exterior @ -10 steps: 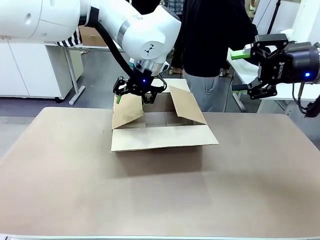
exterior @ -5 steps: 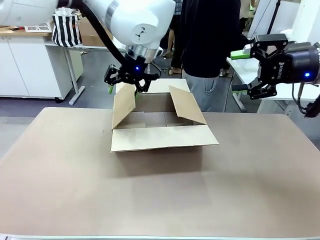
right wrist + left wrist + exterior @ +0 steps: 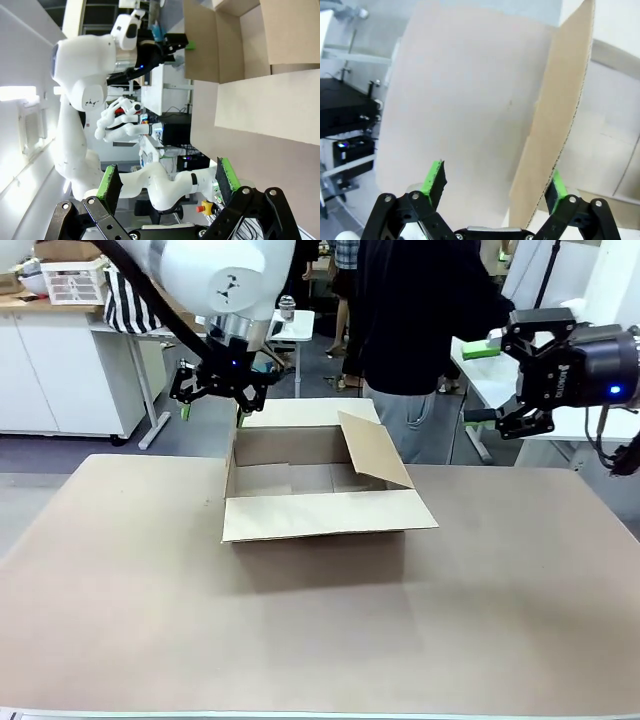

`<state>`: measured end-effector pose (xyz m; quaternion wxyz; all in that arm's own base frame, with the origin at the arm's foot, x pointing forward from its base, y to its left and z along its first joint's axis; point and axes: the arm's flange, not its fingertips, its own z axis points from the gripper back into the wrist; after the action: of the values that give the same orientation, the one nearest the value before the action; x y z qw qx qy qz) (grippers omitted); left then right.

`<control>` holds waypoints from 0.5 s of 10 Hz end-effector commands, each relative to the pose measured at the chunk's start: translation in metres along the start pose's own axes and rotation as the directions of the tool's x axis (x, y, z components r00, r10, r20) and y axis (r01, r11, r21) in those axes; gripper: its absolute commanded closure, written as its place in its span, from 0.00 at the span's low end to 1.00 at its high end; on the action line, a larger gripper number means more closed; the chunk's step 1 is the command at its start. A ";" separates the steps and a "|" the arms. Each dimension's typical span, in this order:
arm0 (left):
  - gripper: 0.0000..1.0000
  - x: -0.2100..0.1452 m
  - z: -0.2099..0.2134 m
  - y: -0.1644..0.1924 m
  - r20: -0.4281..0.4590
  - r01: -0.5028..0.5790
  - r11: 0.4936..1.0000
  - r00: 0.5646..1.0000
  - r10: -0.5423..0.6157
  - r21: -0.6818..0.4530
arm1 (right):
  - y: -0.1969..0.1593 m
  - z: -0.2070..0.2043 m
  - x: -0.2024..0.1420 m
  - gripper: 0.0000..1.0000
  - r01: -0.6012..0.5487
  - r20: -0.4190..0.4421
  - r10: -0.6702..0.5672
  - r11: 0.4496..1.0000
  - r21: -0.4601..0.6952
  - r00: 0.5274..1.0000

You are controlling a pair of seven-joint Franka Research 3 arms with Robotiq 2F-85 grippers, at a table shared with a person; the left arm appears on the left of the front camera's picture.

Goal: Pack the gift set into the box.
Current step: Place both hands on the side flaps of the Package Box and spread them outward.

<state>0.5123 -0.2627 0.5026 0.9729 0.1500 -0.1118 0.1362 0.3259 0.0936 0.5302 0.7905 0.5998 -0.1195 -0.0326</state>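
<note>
Tabletop (image 3: 320, 640): a wide, plain tan surface; it carries the box on its far half, about midway between left and right.
Left arm (image 3: 215, 275): white, coming in from the upper left and ending over the box's left side; the right wrist view also shows it (image 3: 80, 65).
Person (image 3: 420, 310): stands at the far side behind the box, in a dark top and grey trousers.
Box (image 3: 320, 515): a brown cardboard carton, open at the top; its bare cardboard floor is visible inside.
Near flap (image 3: 325, 512): folded outward and down toward the camera, lying almost flat.
Far flap (image 3: 305, 412): folded back toward the person.
Right flap (image 3: 372, 450): tilted inward over the opening.
Left flap (image 3: 233, 465): stands about upright; in the left wrist view its corrugated edge (image 3: 555, 125) rises between the two fingers, close by the right-hand green pad (image 3: 555, 186). Whether pad and cardboard touch, I cannot tell.
Left tool (image 3: 212, 415): released, fingers spread wide, hanging astride the left flap; in its own view (image 3: 496, 175) the tabletop lies beyond the flap.
Right tool (image 3: 503, 380): released and grasping nothing, held high off the tabletop, well apart from the box on its right; its own view (image 3: 167, 167) looks sideways across the tabletop to the box (image 3: 220, 50).
</note>
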 end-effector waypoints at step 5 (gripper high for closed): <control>0.00 -0.040 -0.057 0.098 -0.080 -0.090 0.937 0.995 0.067 -0.337 | 0.000 -0.003 0.002 0.00 -0.029 0.009 0.028 0.999 0.033 1.000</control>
<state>0.4701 -0.1832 0.4804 0.9781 0.0155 -0.1131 0.1739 0.3259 0.0936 0.5303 0.7904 0.6000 -0.1192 -0.0323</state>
